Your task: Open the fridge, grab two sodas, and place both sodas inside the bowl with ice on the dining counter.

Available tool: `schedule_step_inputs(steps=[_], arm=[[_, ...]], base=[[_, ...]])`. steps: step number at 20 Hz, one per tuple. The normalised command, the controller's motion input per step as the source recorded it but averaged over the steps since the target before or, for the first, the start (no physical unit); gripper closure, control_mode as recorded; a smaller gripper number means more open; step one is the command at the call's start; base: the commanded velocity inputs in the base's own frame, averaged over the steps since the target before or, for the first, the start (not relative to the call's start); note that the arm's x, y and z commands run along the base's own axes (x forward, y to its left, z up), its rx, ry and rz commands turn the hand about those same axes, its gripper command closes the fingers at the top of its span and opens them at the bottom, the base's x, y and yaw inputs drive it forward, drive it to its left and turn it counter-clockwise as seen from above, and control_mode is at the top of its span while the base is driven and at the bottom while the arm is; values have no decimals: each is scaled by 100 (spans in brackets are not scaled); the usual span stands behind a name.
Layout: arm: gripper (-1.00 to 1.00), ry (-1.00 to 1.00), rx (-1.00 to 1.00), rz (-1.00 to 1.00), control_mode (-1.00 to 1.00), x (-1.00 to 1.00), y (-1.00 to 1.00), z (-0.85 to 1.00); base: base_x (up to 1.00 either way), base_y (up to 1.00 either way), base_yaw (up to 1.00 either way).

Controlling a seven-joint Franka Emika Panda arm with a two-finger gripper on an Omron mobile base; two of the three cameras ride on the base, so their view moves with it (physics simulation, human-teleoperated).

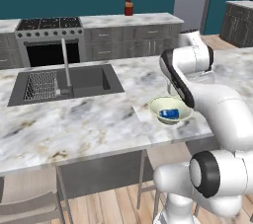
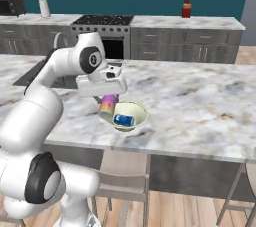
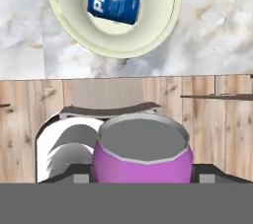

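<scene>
Holding the purple can [image 2: 107, 106] in the end effector [image 2: 106, 102], jaws clamped on its sides, just above the near rim of the bowl [image 2: 137, 120] on the counter [image 2: 200, 101]. Seen from the right base view, the can hangs tilted, purple at the top and orange lower down, at the bowl's left edge and partly over it. Seen from the hand view, the can's grey top and purple wall [image 3: 143, 161] sit right at the bottom between the jaws, with the bowl [image 3: 158, 30] farther along, near the counter's edge, above wooden floor [image 3: 217, 129]. Lying on its side inside the bowl: the blue can [image 3: 113, 5], also visible at [image 1: 169, 114] and [image 2: 123, 119]. Resting on the pale marbled counter, the bowl [image 1: 157, 104] stands to the right of the dark sink [image 1: 84, 82] and its tall faucet [image 1: 65, 67], well apart from them. Behind the counter, a stove [image 1: 48, 25] and a red bottle [image 1: 128, 7] on the far cabinets. No ice told apart in the bowl.
</scene>
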Motion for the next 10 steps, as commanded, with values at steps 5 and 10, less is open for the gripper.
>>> schedule_step_inputs(steps=[5,10], arm=[[100,9,1,2,-100,61,-10,-26],[100,12,0,1,-100,58,0,-32]], base=[[0,0,0],[0,0,0]])
